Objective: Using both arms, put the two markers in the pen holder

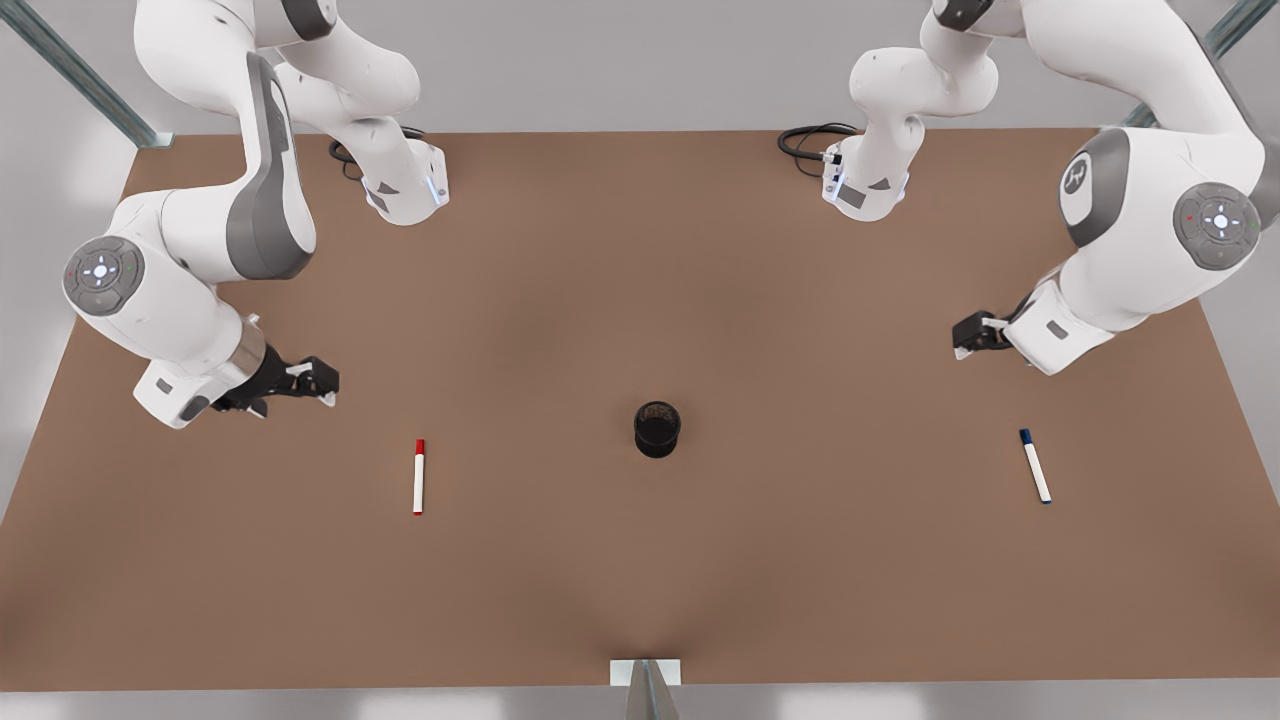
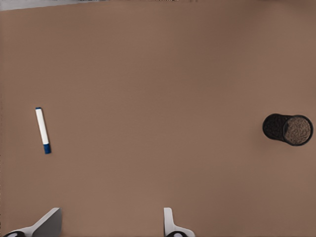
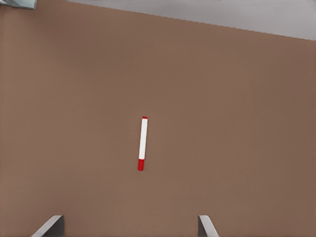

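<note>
my right gripper (image 1: pixel 318 385) hangs spread and empty near the red marker (image 1: pixel 419 477). the pen holder (image 1: pixel 657 428) stands mid-table. the blue marker (image 1: pixel 1035 466) lies below my empty, parted left gripper (image 1: pixel 963 338). nothing is grasped yet; i'd next descend over each barrel.

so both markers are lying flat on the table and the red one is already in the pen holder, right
Not quite. The red marker is not in the pen holder; it lies flat on the table, to the front view's left of the holder. The blue marker also lies flat.
</note>
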